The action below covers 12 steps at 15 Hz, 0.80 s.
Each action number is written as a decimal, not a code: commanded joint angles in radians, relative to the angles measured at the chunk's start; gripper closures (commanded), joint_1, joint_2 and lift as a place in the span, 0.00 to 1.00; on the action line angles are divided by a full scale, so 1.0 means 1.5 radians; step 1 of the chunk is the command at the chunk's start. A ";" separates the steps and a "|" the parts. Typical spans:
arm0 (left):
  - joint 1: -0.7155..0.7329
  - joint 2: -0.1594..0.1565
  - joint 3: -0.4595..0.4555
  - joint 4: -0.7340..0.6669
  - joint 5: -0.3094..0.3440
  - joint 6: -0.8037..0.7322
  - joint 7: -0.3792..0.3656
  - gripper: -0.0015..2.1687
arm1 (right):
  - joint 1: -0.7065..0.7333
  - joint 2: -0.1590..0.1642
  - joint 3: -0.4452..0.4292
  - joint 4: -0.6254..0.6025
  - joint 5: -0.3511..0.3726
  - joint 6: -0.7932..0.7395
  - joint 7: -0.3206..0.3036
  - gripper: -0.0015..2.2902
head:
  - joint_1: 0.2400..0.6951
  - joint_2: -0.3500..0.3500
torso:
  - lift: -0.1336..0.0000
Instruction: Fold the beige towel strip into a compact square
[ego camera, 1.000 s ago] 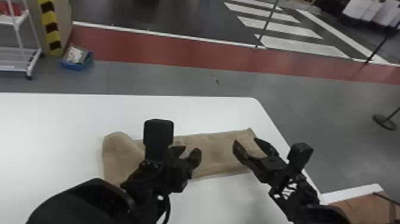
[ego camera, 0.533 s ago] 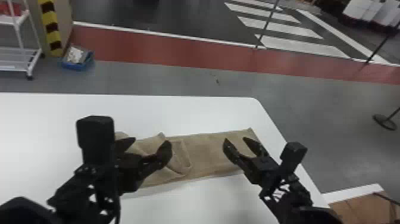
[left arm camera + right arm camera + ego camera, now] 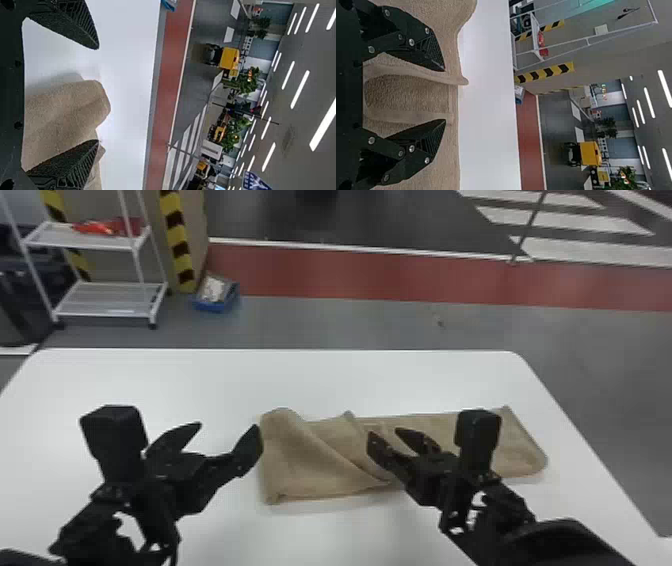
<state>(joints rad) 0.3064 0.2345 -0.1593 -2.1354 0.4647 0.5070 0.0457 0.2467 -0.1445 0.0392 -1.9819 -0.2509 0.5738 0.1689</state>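
In the head view, the beige towel strip (image 3: 320, 460) lies rumpled on the white table (image 3: 350, 380), from the center to the lower right of the frame; the left gripper (image 3: 220, 435), fingers spread, is positioned at lower left, and the right gripper (image 3: 390, 435), fingers also spread, is positioned over the towel's middle. The left wrist view shows the towel's rounded end at lower left, partly between the spread fingers (image 3: 69, 164). The right wrist view shows raised folds at left, between the parted fingers (image 3: 421, 136).

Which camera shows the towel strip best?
The head view: it shows both ends of the beige towel strip. The left wrist view has its left end; the right wrist view, raised folds by the right gripper.
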 commanded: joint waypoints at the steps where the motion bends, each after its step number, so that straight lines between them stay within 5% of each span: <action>1: 0.021 0.000 0.025 -0.011 0.000 -0.001 -0.012 0.02 | -0.022 0.001 0.042 -0.002 0.021 0.042 -0.017 0.28 | 1.00 0.41 | 0.07; 5: 0.033 0.000 0.041 -0.015 0.004 -0.011 -0.022 0.02 | -0.026 0.003 0.061 -0.009 0.056 0.081 -0.068 0.28 | 1.00 0.49 | 0.07; 10: 0.036 -0.003 0.035 -0.020 0.005 -0.009 -0.025 0.02 | -0.056 0.003 0.058 -0.002 0.054 0.149 -0.067 0.28 | 1.00 0.48 | 0.07; 12: 0.038 -0.005 0.034 -0.019 0.005 -0.011 -0.025 0.02 | -0.056 0.003 0.063 -0.002 0.050 0.147 -0.058 0.42 | 1.00 0.48 | 0.07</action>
<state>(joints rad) 0.3618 0.2289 -0.1081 -2.1654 0.4725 0.4908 0.0079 0.1639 -0.1398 0.1297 -1.9858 -0.1723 0.7938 0.0772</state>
